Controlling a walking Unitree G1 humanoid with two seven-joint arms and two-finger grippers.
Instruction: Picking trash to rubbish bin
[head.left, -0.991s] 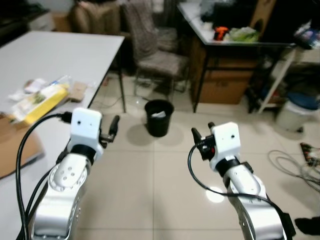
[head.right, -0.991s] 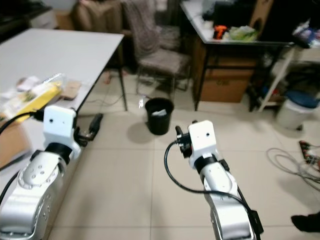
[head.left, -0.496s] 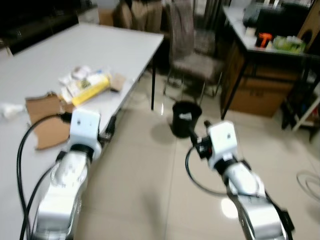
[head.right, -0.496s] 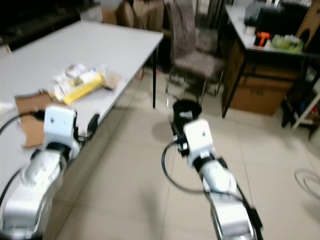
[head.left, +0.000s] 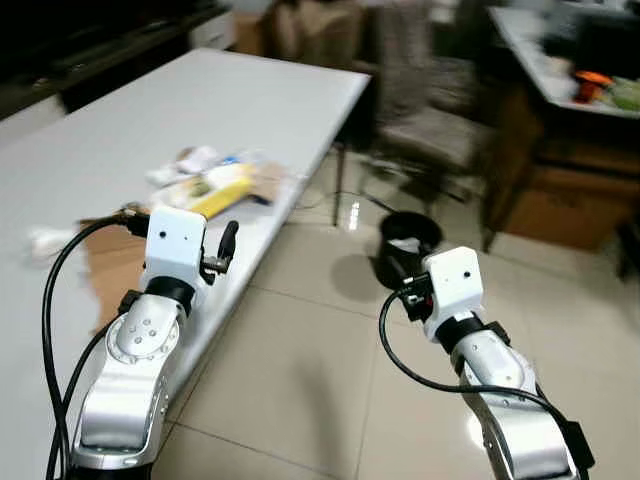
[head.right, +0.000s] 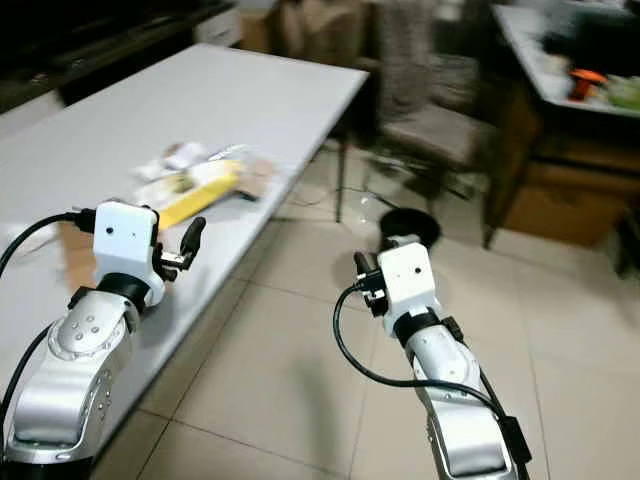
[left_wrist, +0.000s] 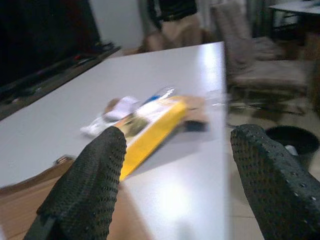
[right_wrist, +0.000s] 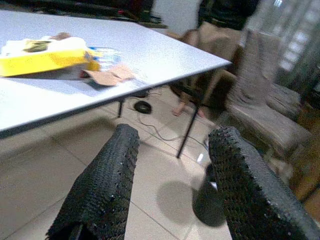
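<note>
Trash lies on the white table (head.left: 150, 110): a yellow packet (head.left: 225, 190) among white wrappers, a small brown card scrap (right_wrist: 112, 76), a crumpled white tissue (head.left: 45, 240) and a large cardboard piece (head.left: 110, 265). The black rubbish bin (head.left: 410, 245) stands on the tiled floor past the table's corner, with something white inside. My left gripper (head.left: 227, 245) hovers open over the table's near edge, short of the yellow packet (left_wrist: 150, 130). My right gripper (head.right: 362, 270) hangs open over the floor, on the near side of the bin (right_wrist: 210, 197). Neither holds anything.
A padded chair (head.left: 430, 130) stands behind the bin. At the right is a dark desk (head.left: 545, 75) with a cardboard box (head.left: 570, 200) beneath it. A person (right_wrist: 225, 20) in a dark top and tan trousers is at the table's far end. Open tiled floor lies between my arms.
The camera has swung left, so the table and its trash take up more of the picture and the bin sits further right. Both arms have swung with it, grippers open.
</note>
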